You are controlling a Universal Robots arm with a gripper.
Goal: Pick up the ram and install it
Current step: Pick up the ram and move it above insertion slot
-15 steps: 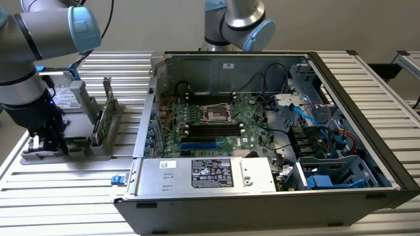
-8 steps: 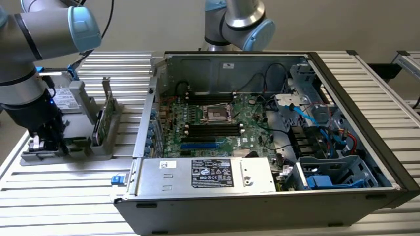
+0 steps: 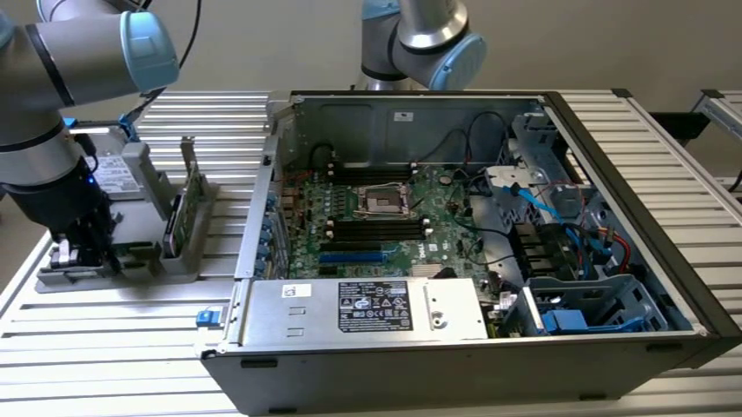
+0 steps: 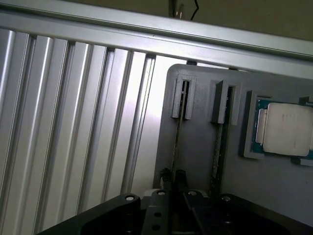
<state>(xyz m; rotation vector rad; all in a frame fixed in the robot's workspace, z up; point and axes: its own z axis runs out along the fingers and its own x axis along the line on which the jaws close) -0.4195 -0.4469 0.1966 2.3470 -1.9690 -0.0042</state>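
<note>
Fingers [image 4: 167, 182] stand narrow, seemingly pinching the ram [image 4: 178, 137] upright in its grey holder [image 4: 195, 147].

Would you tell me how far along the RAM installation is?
Done: the gripper is down at the grey holder. In hand: it is shut on the ram, which stands in its slot. Left: the ram is not lifted, nor in the motherboard.
</note>
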